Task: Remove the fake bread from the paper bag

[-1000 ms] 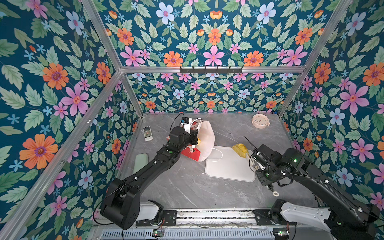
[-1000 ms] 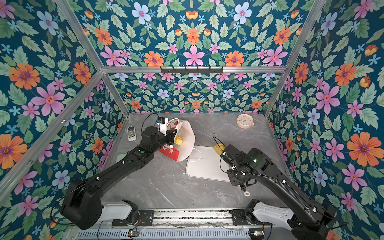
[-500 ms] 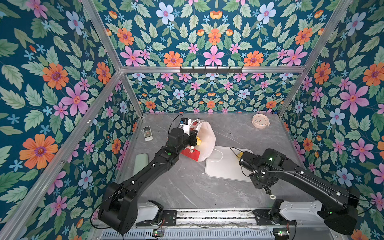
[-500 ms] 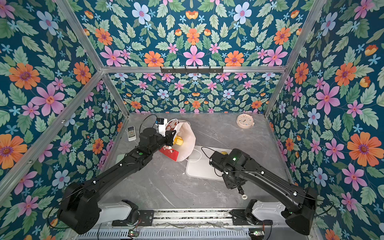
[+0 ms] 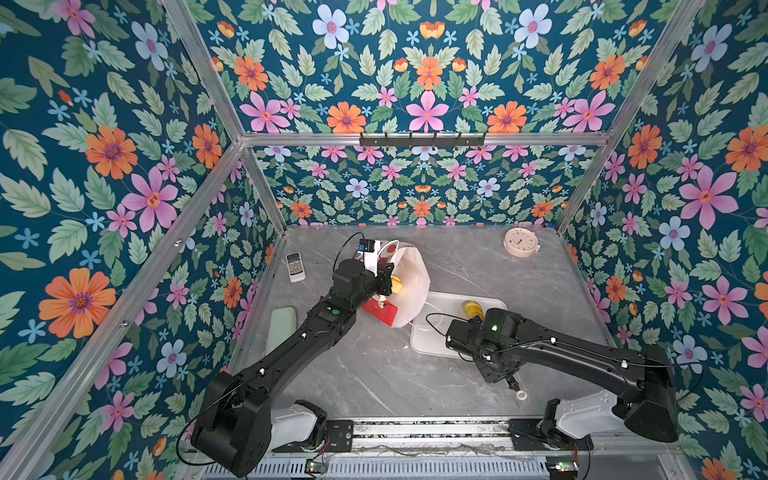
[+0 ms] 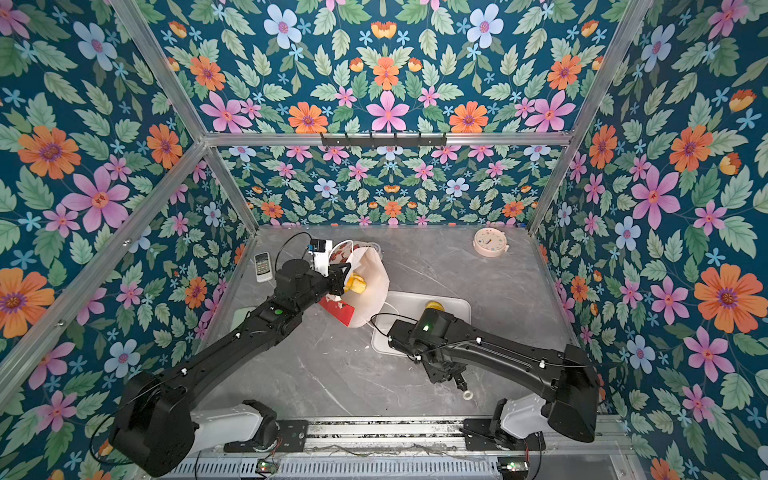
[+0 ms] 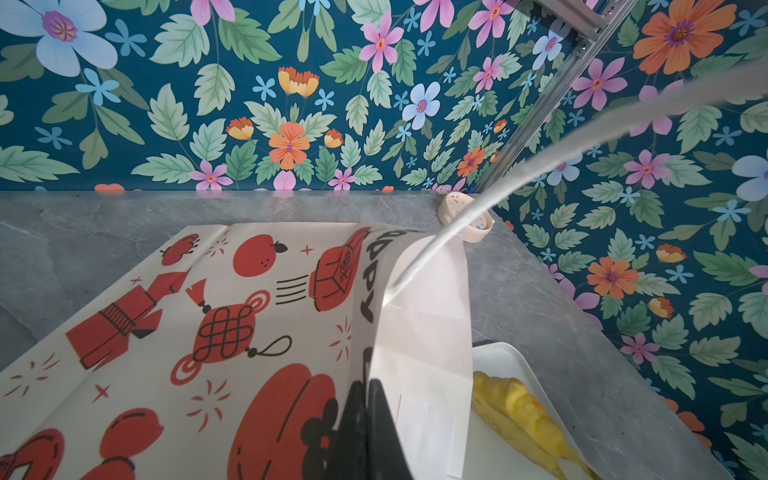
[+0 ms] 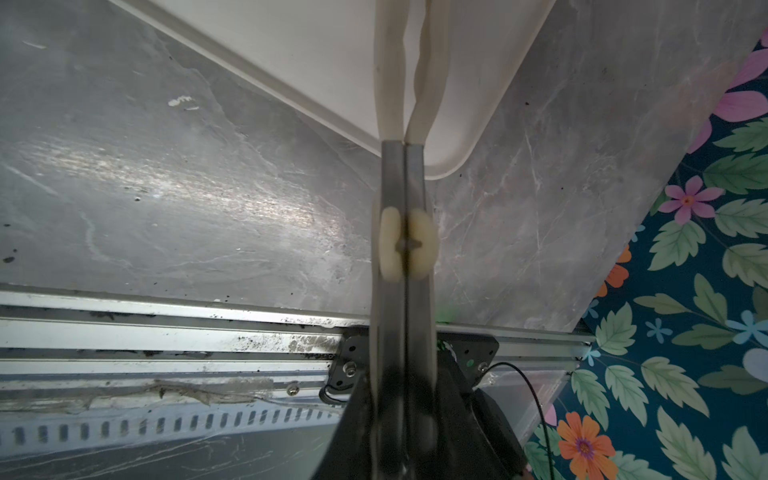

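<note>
Red-and-white paper bag (image 5: 409,291) is leaning on the bench (image 5: 374,374), mouth facing the white tray (image 5: 432,336). Your left end effector (image 5: 386,277) is pinching its rim, jaws closed on paper. One yellow fake bread (image 5: 397,285) is sitting in the bag's mouth; a second piece (image 5: 472,308) is lying on the tray. Your right end effector (image 5: 514,384) is hanging closed on a pair of tongs, over bare bench near the tray.

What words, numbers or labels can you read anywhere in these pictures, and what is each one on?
"APPY": black letters along the rim of the paper bag, left wrist view; the rest is hidden by the fold.
Characters on the bag's red motif: too small to read.
Remote keys and clock face: too small to read.
</note>
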`<state>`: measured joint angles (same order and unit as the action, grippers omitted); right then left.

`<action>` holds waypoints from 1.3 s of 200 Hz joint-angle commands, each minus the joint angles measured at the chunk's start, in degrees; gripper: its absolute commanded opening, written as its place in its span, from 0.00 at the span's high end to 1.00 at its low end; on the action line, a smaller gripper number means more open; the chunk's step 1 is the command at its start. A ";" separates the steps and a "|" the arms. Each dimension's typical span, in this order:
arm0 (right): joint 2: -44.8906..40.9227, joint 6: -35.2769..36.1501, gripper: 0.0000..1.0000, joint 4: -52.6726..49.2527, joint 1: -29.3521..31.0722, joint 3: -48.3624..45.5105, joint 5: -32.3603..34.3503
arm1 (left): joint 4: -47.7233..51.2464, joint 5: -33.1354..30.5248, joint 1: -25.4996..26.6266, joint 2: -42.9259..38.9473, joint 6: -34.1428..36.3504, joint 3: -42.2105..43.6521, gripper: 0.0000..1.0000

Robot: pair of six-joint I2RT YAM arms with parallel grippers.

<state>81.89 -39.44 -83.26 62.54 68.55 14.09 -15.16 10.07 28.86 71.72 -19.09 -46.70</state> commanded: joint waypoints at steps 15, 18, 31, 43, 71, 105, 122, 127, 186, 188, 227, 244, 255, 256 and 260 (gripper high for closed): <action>3.99 -2.47 0.94 4.16 1.94 -0.67 -0.19 | -2.95 0.21 -0.12 -0.10 0.48 0.07 1.00; 4.17 -2.47 0.94 4.44 1.98 -0.78 -0.20 | -2.95 0.22 -0.12 -0.02 0.46 0.04 1.00; 4.69 -2.48 0.93 5.60 2.22 -0.97 -0.50 | -2.95 0.39 -0.18 0.00 0.54 0.07 1.00; 4.66 -2.65 0.90 6.38 2.29 -0.84 -0.50 | -2.95 0.44 -0.19 0.00 0.50 0.05 1.00; 3.72 -2.81 0.83 8.29 2.32 -0.62 -1.29 | -3.03 0.42 -0.20 0.08 0.39 0.20 1.00; 3.76 -2.82 0.80 9.04 2.30 -0.52 -1.66 | -3.12 0.34 -0.21 0.19 0.37 0.38 1.00; 3.66 -2.78 0.77 9.31 2.31 -0.52 -2.21 | -3.21 0.39 -0.17 0.28 0.37 0.46 1.00; 3.63 -2.89 0.76 9.39 2.34 -0.44 -2.22 | -3.21 0.39 -0.20 0.27 0.28 0.55 1.00; 2.71 -3.19 0.69 11.80 2.58 -0.97 -3.45 | -3.56 0.41 -0.30 0.43 0.15 1.14 1.00; 2.67 -3.14 0.69 11.76 2.58 -0.97 -3.38 | -3.52 0.40 -0.25 0.50 0.18 1.16 1.00; 1.96 -3.50 0.63 11.95 2.57 -0.96 -3.44 | -4.05 0.48 -0.30 0.61 -0.02 1.34 1.00; 1.29 -3.70 0.62 11.99 2.67 -0.68 -3.71 | -3.94 0.40 -0.30 0.65 0.00 1.34 1.00; 0.75 -3.70 0.63 11.81 2.59 -0.37 -3.65 | -4.00 0.33 -0.23 0.46 0.02 1.35 1.00; 0.70 -3.71 0.64 11.77 2.63 -0.32 -3.64 | -4.00 0.32 -0.26 0.45 0.02 1.35 1.00; 0.44 -3.78 0.64 11.76 2.60 -0.15 -3.55 | -3.95 0.26 -0.30 0.44 0.02 1.35 1.00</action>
<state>83.37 -42.02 -70.74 65.14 67.66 10.48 -16.75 10.61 28.56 72.36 -19.14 -45.34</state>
